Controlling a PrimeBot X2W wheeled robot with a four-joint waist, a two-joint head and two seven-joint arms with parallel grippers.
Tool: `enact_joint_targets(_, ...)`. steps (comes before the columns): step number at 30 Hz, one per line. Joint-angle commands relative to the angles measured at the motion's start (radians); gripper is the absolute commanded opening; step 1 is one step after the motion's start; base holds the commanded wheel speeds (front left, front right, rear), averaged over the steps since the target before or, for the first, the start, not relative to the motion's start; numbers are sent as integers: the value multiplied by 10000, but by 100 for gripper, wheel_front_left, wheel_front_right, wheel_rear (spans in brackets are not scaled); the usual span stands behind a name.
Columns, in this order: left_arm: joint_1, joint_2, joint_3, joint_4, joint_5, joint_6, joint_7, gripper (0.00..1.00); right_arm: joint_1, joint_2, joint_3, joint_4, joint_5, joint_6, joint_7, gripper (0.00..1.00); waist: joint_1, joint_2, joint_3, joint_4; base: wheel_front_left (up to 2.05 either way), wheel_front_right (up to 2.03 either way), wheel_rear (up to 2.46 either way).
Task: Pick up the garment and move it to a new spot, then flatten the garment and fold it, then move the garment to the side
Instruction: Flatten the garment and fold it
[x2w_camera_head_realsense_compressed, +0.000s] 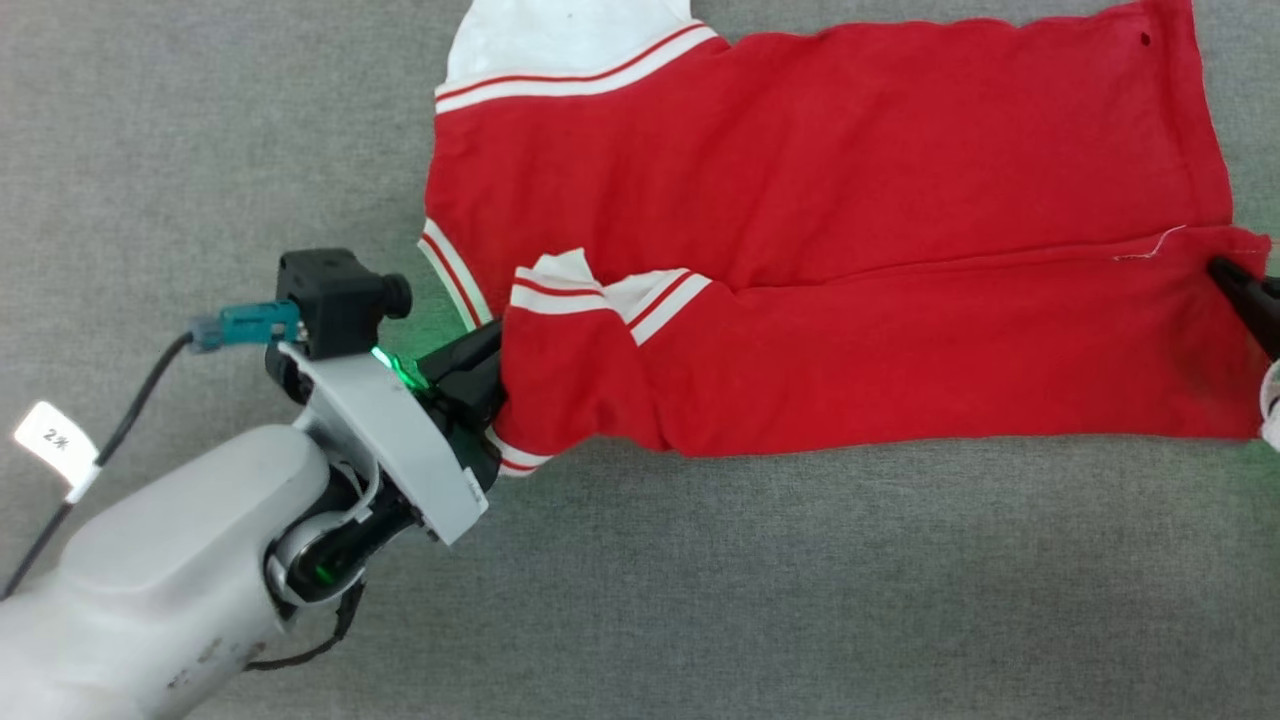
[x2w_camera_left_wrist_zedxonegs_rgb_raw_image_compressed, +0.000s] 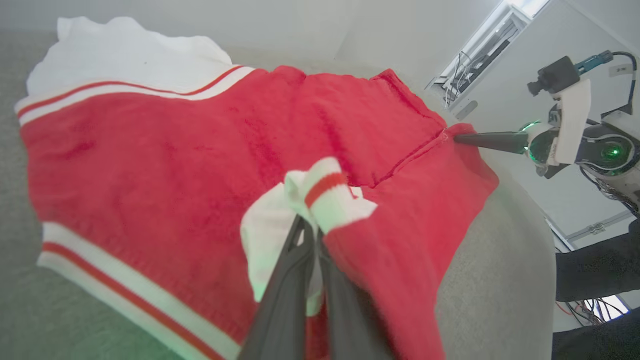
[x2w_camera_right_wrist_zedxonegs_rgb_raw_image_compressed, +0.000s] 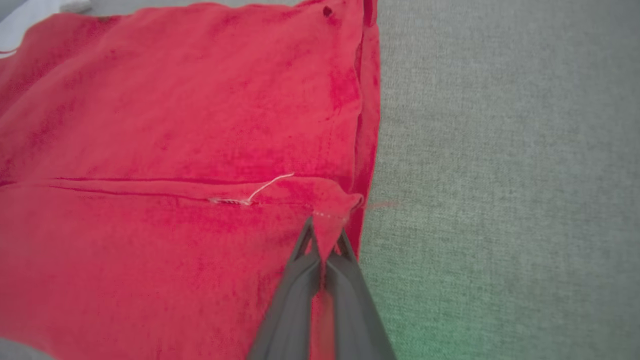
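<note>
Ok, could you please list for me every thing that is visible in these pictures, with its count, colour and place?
garment: one, red with white sleeves and striped trim, lying on the surface, near part folded over
loose thread: one, white, on the garment near its hem
small spot: one, dark, far hem corner of the garment
surface: one, grey, under everything
cable: one, black with a white label, beside the left forearm
wrist cameras: two, black, one on each arm
left forearm: one, pale grey, lower left of the head view
left tool: one, dark, shut on the garment's sleeve
right tool: one, dark, shut on the garment's hem corner
</note>
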Motion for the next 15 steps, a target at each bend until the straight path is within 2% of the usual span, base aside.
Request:
enact_joint_targets(1,-152,-30,-187,178,-117,4,-63,0,-179,-22,141,222,78,-16,-206,0,-1,0,11,-28,0,0,0)
enact_joint_targets(3,-265,11,-469,484,-301,4,-120,0,-355,-13,399,576,133,-16,-475,0,-1,0,-8,-50,0,0,0)
enact_joint_targets(4,-307,13,-588,597,-385,4,-146,4,-448,-11,524,774,164,-16,-618,0,-1,0,-35,-61,0,0,0)
enact_joint_targets(5,-337,40,-673,705,-443,4,-157,20,-517,-13,656,928,180,-16,-737,0,-1,0,-76,-68,0,0,0)
enact_joint_targets(6,-369,75,-746,803,-484,4,-195,45,-583,-38,782,1066,179,-16,-879,0,-1,0,-124,-69,0,0,0)
enact_joint_targets(7,-386,102,-809,894,-538,4,-225,100,-631,-56,885,1196,176,-16,-1044,0,-1,0,-187,-66,0,0,0)
enact_joint_targets(10,-466,296,-909,1008,-684,4,-274,100,-703,-145,1156,1533,258,-16,-1445,46,-1,0,-424,-48,0,0,0)
enact_joint_targets(11,-477,387,-938,1002,-729,4,-290,100,-696,-181,1215,1629,272,-16,-1560,80,-1,0,-523,-34,0,0,0)
enact_joint_targets(12,-490,524,-971,1004,-711,4,-297,100,-666,-222,1280,1717,285,-16,-1662,100,-1,0,-627,-20,0,0,0)
enact_joint_targets(15,-561,988,-1116,949,-602,4,-229,100,-535,-317,1405,1966,364,-16,-1959,100,-1,0,-973,41,0,0,0)
